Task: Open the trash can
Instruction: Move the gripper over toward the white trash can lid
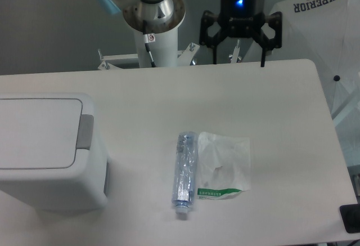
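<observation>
The big boxy white plastic trash can (pixel 48 153) with its flat lid shut sat at the left edge of the white table (pixel 270 116), partly cut off, while the black two-finger hand (pixel 239 46) hung open far behind.

Trash can (pixel 42 150) lid closed at left, end effector (pixel 238 46) spread wide above table's (pixel 281 144) far edge

White table (pixel 270 116) with rounded corners, grey wall (pixel 45 21) behind, white "SUPERIOR" umbrella (pixel 326 26) at right
</observation>
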